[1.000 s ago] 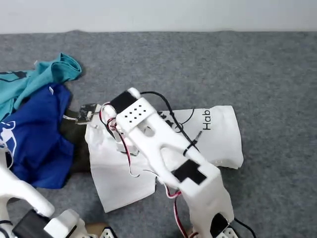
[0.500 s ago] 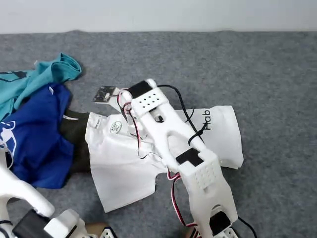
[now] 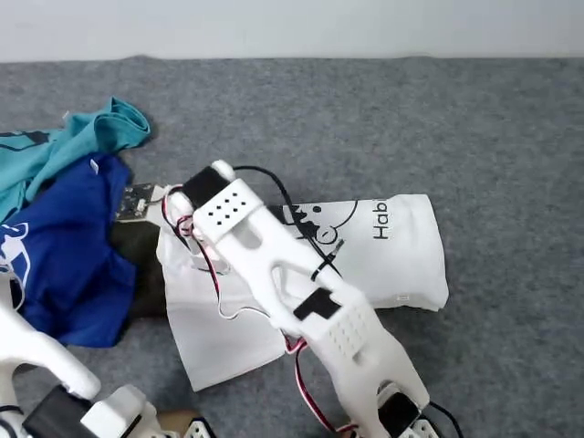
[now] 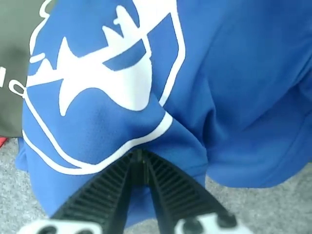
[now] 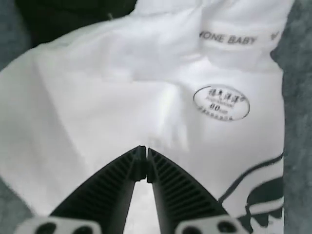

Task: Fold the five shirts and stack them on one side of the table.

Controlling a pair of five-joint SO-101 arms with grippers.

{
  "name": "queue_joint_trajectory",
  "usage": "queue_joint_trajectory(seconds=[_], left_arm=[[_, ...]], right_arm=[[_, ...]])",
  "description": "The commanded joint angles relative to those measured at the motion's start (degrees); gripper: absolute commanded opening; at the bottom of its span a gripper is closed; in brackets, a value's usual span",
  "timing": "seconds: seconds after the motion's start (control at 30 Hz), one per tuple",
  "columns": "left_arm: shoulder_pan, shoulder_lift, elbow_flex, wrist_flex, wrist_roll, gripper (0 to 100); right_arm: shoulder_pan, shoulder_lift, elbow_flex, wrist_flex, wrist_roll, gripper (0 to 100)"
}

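Backswing: right pincer, jaws shut, returns to the collar edge of the white shirt; left pincer, also shut, hangs over the blue shirt near it. Fold looks unfinished.

Black lettering runs sideways on the white shirt, centre right; a printed line and a round stamp mark its neck.
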Motion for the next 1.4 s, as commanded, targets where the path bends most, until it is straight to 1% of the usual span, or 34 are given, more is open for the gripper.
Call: queue_joint_trajectory(seconds=[0.0, 0.13, 0.33, 0.47, 0.6, 0.87, 1.07, 1.23, 1.37], left_arm=[[0.35, -2.20, 0.13, -0.62, -0.62, 1], [0.35, -2.20, 0.13, -0.62, -0.70, 1], [0.35, -2.20, 0.22, -0.62, -0.70, 1], [0.35, -2.20, 0.22, -0.79, -0.70, 1], [0.35, -2.20, 0.22, -0.70, -0.70, 1], [0.35, -2.20, 0.13, -1.05, -0.70, 1], [0.35, -2.20, 0.13, -1.76, -0.62, 1], [0.35, -2.20, 0.13, -1.67, -0.62, 1], [0.35, -2.20, 0.13, -1.58, -0.62, 1]], right_arm=[[3.56, 2.07, -3.60, -4.53, 0.44, 0.9], [4.00, 2.24, -6.86, -2.77, 0.18, 0.9], [3.82, 2.24, -18.99, 9.71, 0.09, 0.9], [4.18, -0.48, -18.90, 9.63, -2.11, 0.9], [2.33, -6.46, -11.25, 9.63, -2.20, 0.9], [-3.91, -22.64, 15.47, 9.36, -2.46, 0.9], [-9.63, -28.26, 26.90, 9.19, -3.52, 1.7], [-13.67, -34.42, 35.87, 6.37, -6.15, 8.6], [-15.87, -39.69, 45.89, 2.33, -6.51, 15.2]])
